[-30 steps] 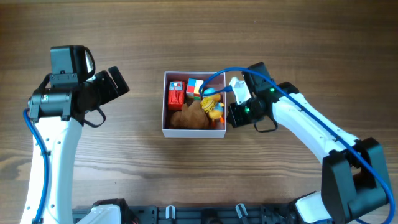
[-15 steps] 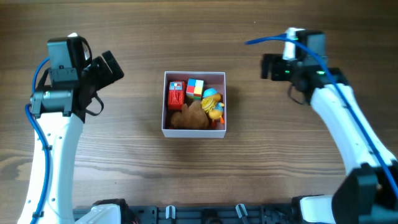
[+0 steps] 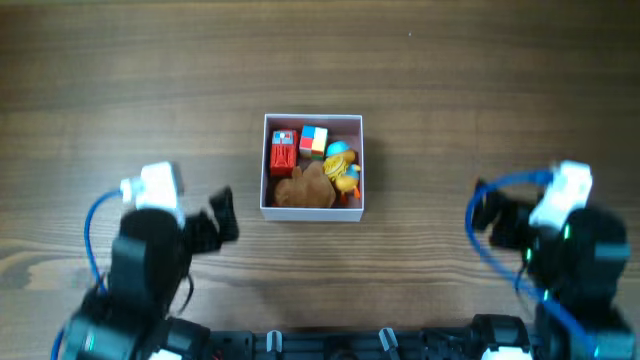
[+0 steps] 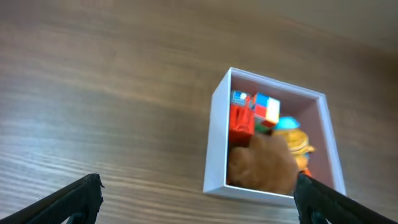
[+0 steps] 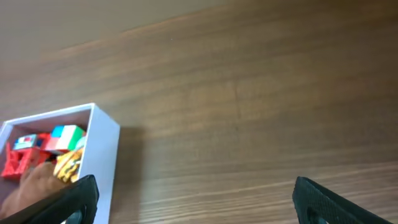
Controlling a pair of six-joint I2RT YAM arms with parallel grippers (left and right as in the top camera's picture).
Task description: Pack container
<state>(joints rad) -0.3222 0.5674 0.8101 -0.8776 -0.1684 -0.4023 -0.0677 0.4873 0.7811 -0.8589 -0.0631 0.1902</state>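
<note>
**Overhead.** The container (image 3: pixel 312 213) sits at mid-table (image 3: pixel 450 80), square to the edge. Inside it are a red block (image 3: pixel 283 155), a coloured cube (image 3: pixel 314 140), a brown plush toy (image 3: pixel 305 188) and a yellow-and-blue toy (image 3: pixel 345 170), packed close together. No loose toy is visible on the wood. The left tool (image 3: pixel 228 215) and right tool (image 3: pixel 478 215) sit low in the frame, well apart from the container on either side. Packing looks complete or nearly so.

**Left wrist.** The fingers stand wide with nothing between them. The container's near white wall (image 4: pixel 216 143) lies ahead. The plush toy fills the near corner, and I cannot tell whether it rises above the rim.

**Right wrist.** The fingers stand wide and empty. Much of the container, with toys inside, shows at the left edge, with bare wood ahead.

**Risks.**
- If the plush toy sits proud of the rim, a lid or a nudge could tip it out.
- The thin walls are light, so a finger brushing a side on the way in could slide or skew the whole container.
- The toys are crowded, so pressing one down could pop a neighbour out.
</note>
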